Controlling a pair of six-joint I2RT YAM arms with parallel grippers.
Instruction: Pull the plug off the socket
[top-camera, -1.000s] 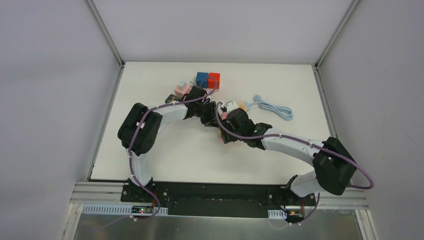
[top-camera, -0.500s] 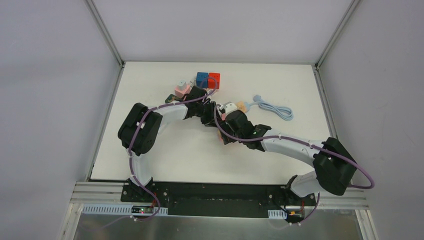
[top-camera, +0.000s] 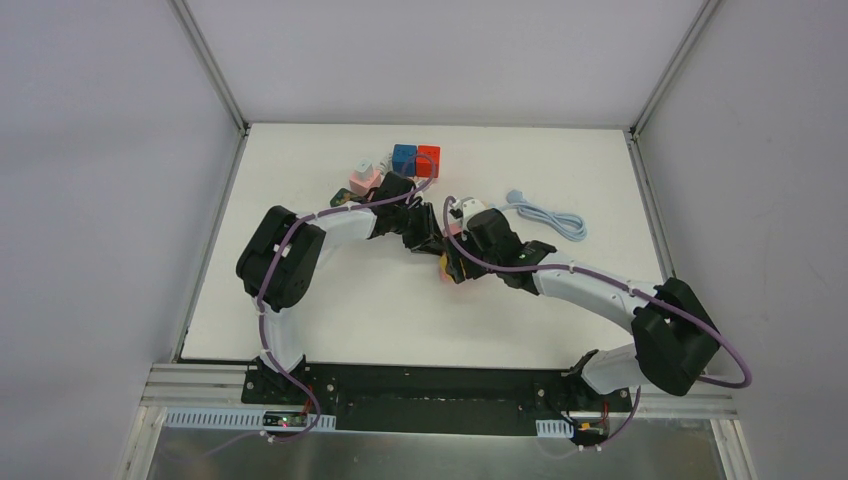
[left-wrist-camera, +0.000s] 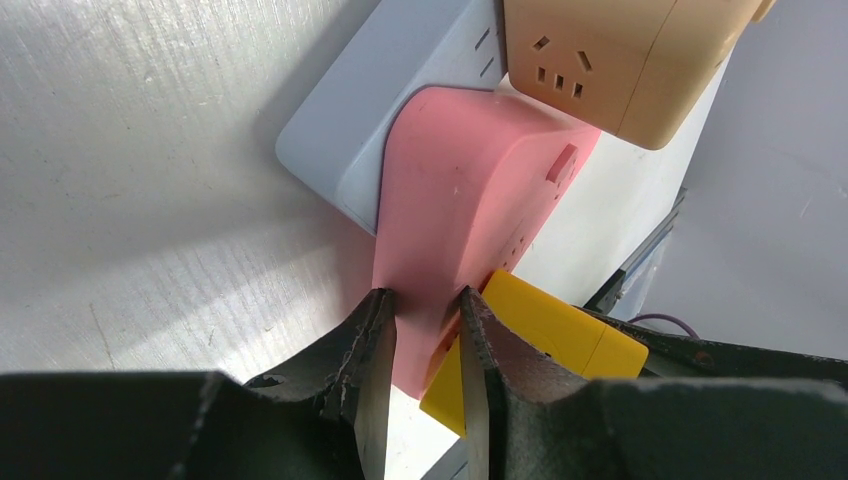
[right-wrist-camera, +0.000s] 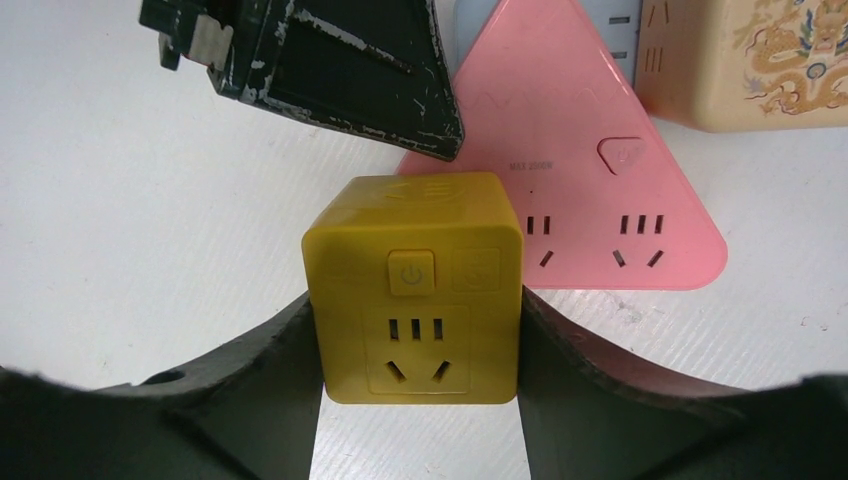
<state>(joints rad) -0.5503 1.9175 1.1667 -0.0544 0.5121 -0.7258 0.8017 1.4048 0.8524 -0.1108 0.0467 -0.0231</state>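
Note:
A yellow cube plug (right-wrist-camera: 415, 290) sits between the fingers of my right gripper (right-wrist-camera: 415, 345), which is shut on its two sides. Its far face lies against the edge of a pink triangular socket (right-wrist-camera: 590, 200); whether its pins are still in, I cannot tell. My left gripper (left-wrist-camera: 425, 335) is shut on one corner of the pink socket (left-wrist-camera: 470, 190), with the yellow plug (left-wrist-camera: 560, 330) just beside its right finger. From above, both grippers meet mid-table, and the yellow plug (top-camera: 447, 266) shows under the right wrist.
The pink socket rests on a pale blue power strip (left-wrist-camera: 400, 90) next to a beige cube adapter (left-wrist-camera: 620, 60). Blue (top-camera: 404, 159) and red (top-camera: 428, 159) cubes and a pink-white adapter (top-camera: 364, 177) stand at the back. A pale blue cable (top-camera: 548, 215) trails right.
My right wrist and forearm have shifted only slightly to the right, with the yellow plug still gripped. The left arm has stayed almost still on the pink socket.

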